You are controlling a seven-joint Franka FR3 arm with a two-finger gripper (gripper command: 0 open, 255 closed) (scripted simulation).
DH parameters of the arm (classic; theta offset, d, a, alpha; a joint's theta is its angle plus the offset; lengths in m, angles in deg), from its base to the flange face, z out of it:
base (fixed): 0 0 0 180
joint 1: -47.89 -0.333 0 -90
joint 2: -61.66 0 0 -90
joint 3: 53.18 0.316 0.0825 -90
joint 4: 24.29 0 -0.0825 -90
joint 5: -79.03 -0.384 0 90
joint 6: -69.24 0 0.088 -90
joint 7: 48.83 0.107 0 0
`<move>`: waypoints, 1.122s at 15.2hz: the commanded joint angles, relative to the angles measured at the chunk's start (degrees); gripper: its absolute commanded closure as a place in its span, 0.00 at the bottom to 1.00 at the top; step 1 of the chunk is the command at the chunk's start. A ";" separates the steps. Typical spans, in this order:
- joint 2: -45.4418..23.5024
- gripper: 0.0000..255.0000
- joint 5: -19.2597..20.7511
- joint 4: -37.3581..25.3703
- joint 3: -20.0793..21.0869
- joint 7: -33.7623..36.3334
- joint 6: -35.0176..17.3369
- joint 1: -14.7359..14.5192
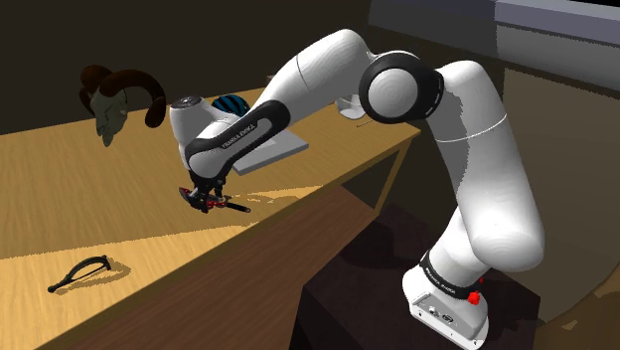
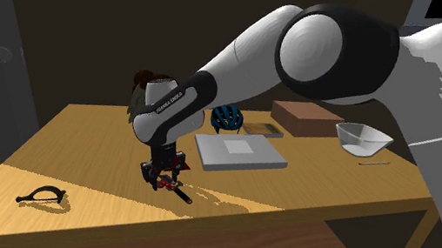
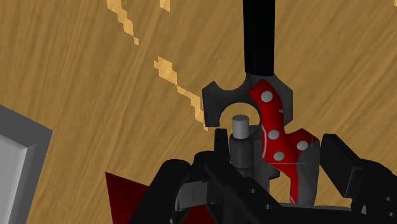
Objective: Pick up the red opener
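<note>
1. Gripper (image 3: pixel 273 151) in all black, pointing down at the wooden tabletop (image 2: pixel 103 143), its two fingers open on either side of the red opener (image 3: pixel 275 119).
2. Between the fingers sits the opener's red body, marked with white dots. A dark grey curved head arches around a small grey post, and a long black handle runs straight out past the fingertips.
3. In the shoulder view the opener (image 1: pixel 214 202) is near the tabletop's front edge, at the boundary between shade and a sunlit patch. Its handle slants down toward that view's right. Whether it rests on the wood or hangs just above it cannot be told.
4. Just behind the gripper lies a flat grey slab (image 2: pixel 240 154) with a paler square in its middle.
5. Beyond the slab sits a blue and black helmet (image 2: pixel 227 117). A brown box (image 2: pixel 303 118) and a clear bowl (image 2: pixel 362 139) stand farther toward the second exterior view's right.
6. A horned animal skull (image 1: pixel 114 99) stands at the tabletop's back, toward the shoulder view's left.
7. Well apart from the opener, a small black bow-shaped tool (image 1: pixel 77 273) lies in the sunlit strip.
</note>
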 commanded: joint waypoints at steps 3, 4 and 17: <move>1.40 1.00 -0.35 0.19 0.25 -0.18 1.42 0.19; 1.90 1.00 -0.47 0.21 0.35 -0.27 1.89 0.25; 6.89 1.00 -1.86 -0.64 1.35 -1.30 7.65 0.84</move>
